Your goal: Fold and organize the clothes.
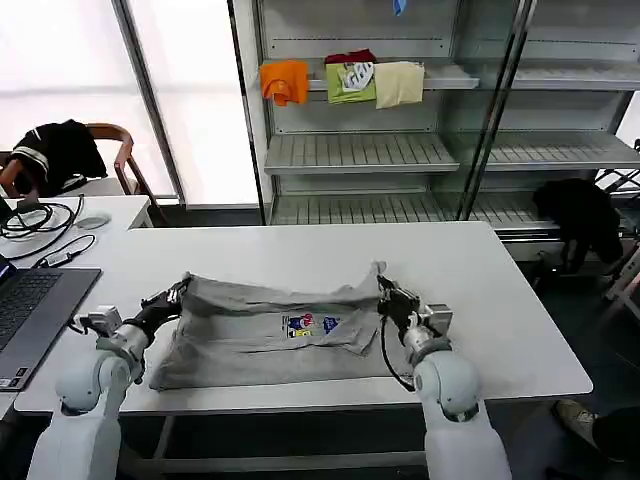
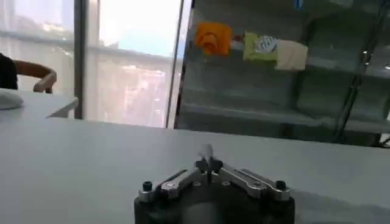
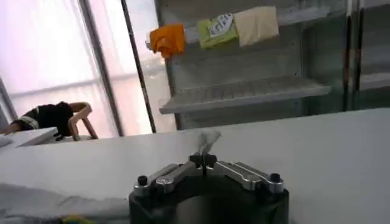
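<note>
A light grey shirt (image 1: 265, 330) with a small multicolour chest print (image 1: 310, 324) lies partly folded on the white table (image 1: 500, 300), its far edge lifted. My left gripper (image 1: 182, 292) is shut on the shirt's far left corner, and a sliver of grey cloth (image 2: 207, 152) sticks up between its tips. At the far right corner my right gripper (image 1: 384, 290) is shut on the shirt too, a tuft of cloth (image 3: 207, 139) rising from its jaws, with more of the shirt (image 3: 42, 198) trailing beside it.
A laptop (image 1: 25, 315), cables (image 1: 40, 225) and a mouse (image 1: 92, 221) sit at the table's left. A chair (image 1: 110, 150) with a black garment stands behind. The shelf unit (image 1: 400, 150) beyond the table holds orange, green and cream garments (image 1: 345, 82).
</note>
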Available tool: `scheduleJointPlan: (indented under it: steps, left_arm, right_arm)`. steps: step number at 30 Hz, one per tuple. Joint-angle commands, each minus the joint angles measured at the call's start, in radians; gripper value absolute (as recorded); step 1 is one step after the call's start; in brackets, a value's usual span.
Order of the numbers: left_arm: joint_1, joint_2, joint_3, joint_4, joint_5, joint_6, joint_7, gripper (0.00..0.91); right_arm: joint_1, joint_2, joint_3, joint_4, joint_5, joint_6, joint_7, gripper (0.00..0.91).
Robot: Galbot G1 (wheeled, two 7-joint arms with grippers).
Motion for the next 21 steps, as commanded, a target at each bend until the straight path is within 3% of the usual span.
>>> scheduleJointPlan:
  steps: [1,9,21]
  left_arm:
    - [0.117,0.007,-0.023,-0.072,-0.045,-0.005,0.029,0.000]
    - [0.146,0.010,-0.034,-0.072,-0.038,-0.005,0.062,0.000]
    - [0.174,0.008,-0.046,-0.100,0.030,0.020,0.073,0.010]
  right_arm:
    - [-0.122,-0.029,0.015,0.123,0.019,-0.020,0.001,0.000]
    - [-0.151,-0.031,0.019,0.125,-0.014,-0.022,-0.013,0.000]
    - [-0.172,-0.029,0.018,0.093,-0.142,-0.014,-0.017,0.010]
